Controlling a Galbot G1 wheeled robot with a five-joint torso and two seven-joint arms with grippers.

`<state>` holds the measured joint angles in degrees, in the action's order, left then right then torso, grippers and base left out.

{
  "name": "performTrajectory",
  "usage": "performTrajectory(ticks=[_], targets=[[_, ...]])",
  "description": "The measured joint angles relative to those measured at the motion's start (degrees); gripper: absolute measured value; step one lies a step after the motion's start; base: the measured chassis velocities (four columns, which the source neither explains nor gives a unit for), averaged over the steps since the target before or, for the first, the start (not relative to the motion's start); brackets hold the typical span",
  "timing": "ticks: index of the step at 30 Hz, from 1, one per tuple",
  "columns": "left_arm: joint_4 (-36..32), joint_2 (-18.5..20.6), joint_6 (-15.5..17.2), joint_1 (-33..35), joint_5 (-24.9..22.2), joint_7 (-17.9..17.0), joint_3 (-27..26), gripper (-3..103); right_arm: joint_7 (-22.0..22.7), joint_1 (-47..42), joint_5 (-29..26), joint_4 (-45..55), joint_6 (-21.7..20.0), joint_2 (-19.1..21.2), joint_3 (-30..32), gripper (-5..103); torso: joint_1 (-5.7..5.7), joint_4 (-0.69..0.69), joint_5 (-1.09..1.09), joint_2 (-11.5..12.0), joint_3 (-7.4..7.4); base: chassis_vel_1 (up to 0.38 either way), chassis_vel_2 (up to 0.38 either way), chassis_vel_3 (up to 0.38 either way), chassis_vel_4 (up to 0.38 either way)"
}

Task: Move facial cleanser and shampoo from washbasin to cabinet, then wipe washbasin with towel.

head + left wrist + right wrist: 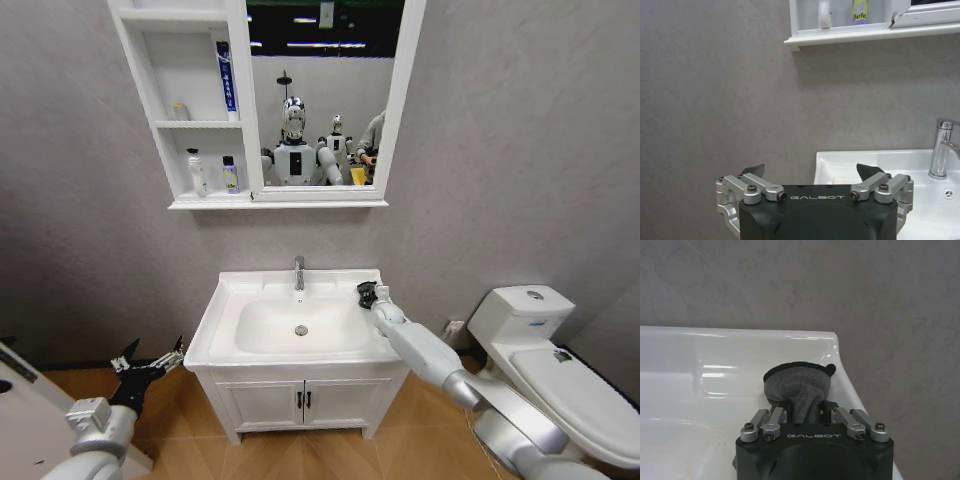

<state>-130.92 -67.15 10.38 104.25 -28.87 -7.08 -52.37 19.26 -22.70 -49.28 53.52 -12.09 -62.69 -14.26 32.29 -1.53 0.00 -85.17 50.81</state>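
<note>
Right gripper [799,412] is at the washbasin's [230,300] right rear corner, jaws opening around the dark grey towel [797,382] — the cloth bunches up between them and spills forward onto the white ledge, let go low, I'd say, so it can stay on the ceramic. Two bottles [213,173] already stand on the cabinet's [137,70] lowest shelf, high above the tap [298,272] (so wiping looks like what's left). Left gripper [150,362] hangs wide and empty beside the basin's left edge — out of the way.
</note>
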Motion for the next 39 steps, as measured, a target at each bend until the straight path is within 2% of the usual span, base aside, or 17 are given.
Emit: performTrajectory(ticks=[3,6,9,13,14,16,17,18,21,26,29,31,32,35,36,38,39], targets=[[0.0,0.0,0.0,0.0,0.0,0.0,0.0,100,-0.34,-0.36,-0.25,0.95,-0.14,0.97,-0.03,39,0.0,0.01,0.0,0.0,0.0,0.0,0.0,0.0,0.0],[0.0,0.0,0.0,0.0,0.0,0.0,0.0,100,-0.69,-1.69,-0.74,3.4,-0.24,2.68,-0.01,56,0.0,0.01,0.0,0.0,0.0,0.0,0.0,0.0,0.0],[0.0,0.0,0.0,0.0,0.0,0.0,0.0,100,-0.91,-2.06,-0.7,3.87,0.16,2.97,0.09,61,0.0,0.01,0.0,0.0,0.0,0.0,0.0,0.0,0.0],[0.0,0.0,0.0,0.0,0.0,0.0,0.0,100,-1.65,-2.53,0.92,3.71,3.45,2.61,0.52,83,0.0,0.01,0.0,0.0,0.0,0.0,0.0,0.0,0.0],[0.0,0.0,0.0,0.0,0.0,0.0,0.0,100,-1.65,-2.53,0.92,3.71,3.45,2.61,0.52,83,0.0,0.01,0.0,0.0,0.0,0.0,0.0,0.0,0.0],[0.0,0.0,0.0,0.0,0.0,0.0,0.0,100,-2.36,-2.61,3.91,2.31,7.19,1.47,0.76,93,0.0,0.02,0.0,0.0,0.0,0.0,0.0,0.0,0.0],[0.0,0.0,0.0,0.0,0.0,0.0,0.0,100,-2.36,-2.61,3.91,2.31,7.19,1.47,0.76,93,0.0,0.02,0.0,0.0,0.0,0.0,0.0,0.0,0.0],[0.0,0.0,0.0,0.0,0.0,0.0,0.0,100,-2.64,-2.68,4.42,2.13,8.17,1.21,0.81,97,0.0,0.03,0.0,0.0,0.0,0.0,0.0,0.0,0.0],[0.0,0.0,0.0,0.0,0.0,0.0,0.0,100,-3.29,-2.95,4.82,2.16,9.58,1.14,0.92,99,0.0,0.02,-0.01,0.0,0.0,0.0,0.0,0.0,0.0],[0.0,0.0,0.0,0.0,0.0,0.0,0.0,100,-4.56,-3.92,8.54,3.83,13.56,2.68,1.54,100,0.0,0.04,0.0,0.0,0.0,0.0,0.0,0.0,0.0],[0.0,0.0,0.0,0.0,0.0,0.01,0.0,100,-4.09,-5.56,9.05,8.9,13.74,5.12,2.73,100,0.0,0.02,0.0,0.0,0.0,0.0,0.0,0.0,0.0],[0.0,0.0,0.0,0.0,0.0,0.01,0.0,100,-3.2,-8.76,9.19,17.75,13.5,8.34,5.22,100,0.0,0.03,0.01,0.0,0.0,0.0,0.0,0.0,0.0],[0.0,0.0,0.0,0.0,0.0,0.01,0.0,100,-3.2,-8.76,9.19,17.75,13.5,8.34,5.22,100,0.0,0.03,0.01,0.0,0.0,0.0,0.0,0.0,0.0],[0.0,0.0,0.0,0.0,0.0,0.0,0.0,100,-2.21,-17.11,10.49,29.87,13.0,13.56,11.62,100,0.0,0.04,0.0,0.0,-0.01,0.0,0.0,0.0,0.0],[0.0,0.0,0.0,0.0,0.0,0.0,0.0,100,-2.21,-17.11,10.49,29.87,13.0,13.56,11.62,100,0.0,0.04,0.0,0.0,-0.01,0.0,0.0,0.0,0.0],[0.0,0.0,0.0,0.0,0.0,-0.01,0.0,100,-2.03,-25.95,11.65,37.62,13.32,17.4,16.89,100,0.0,0.0,0.02,0.0,-0.01,0.0,0.0,0.0,0.0],[0.0,0.0,0.0,0.0,0.0,-0.01,0.0,100,-2.03,-25.95,11.65,37.62,13.32,17.4,16.89,100,0.0,0.0,0.02,0.0,-0.01,0.0,0.0,0.0,0.0]])
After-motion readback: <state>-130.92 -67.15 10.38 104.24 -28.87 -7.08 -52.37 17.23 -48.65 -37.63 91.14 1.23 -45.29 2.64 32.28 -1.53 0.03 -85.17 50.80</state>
